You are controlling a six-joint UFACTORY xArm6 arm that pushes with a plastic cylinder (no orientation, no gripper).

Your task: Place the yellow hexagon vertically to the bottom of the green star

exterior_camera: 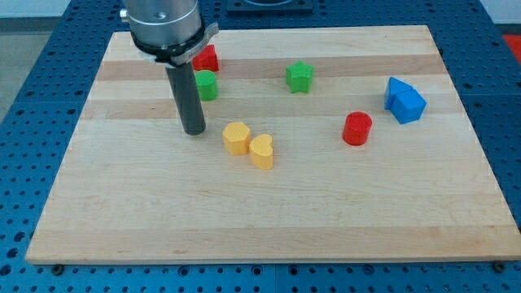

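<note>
1. My tip (194, 132) rests on the board (269, 220), left of centre; the rod has no jaws at all, so it neither opens nor grasps, and it holds nothing.
2. The yellow hexagon (236, 138) lies just to the view's right of my tip, near but apart from it; a narrow strip of wood shows between them.
3. A yellow heart (261, 151) sits against the hexagon's lower right side, touching or all but touching; I cannot tell which.
4. The green star (299, 76) stands toward the view's top, right of the hexagon and well above it; the hexagon is thus below the star but offset to the left, not directly under it.
5. A green block (206, 85), shape unclear, sits just to the right of the rod, above my tip; a red block (207, 59) lies above it, partly hidden by the arm's housing.
6. A red cylinder (356, 129) stands right of centre; two blue blocks (404, 101) sit pressed together near the right edge, their shapes hard to make out.
</note>
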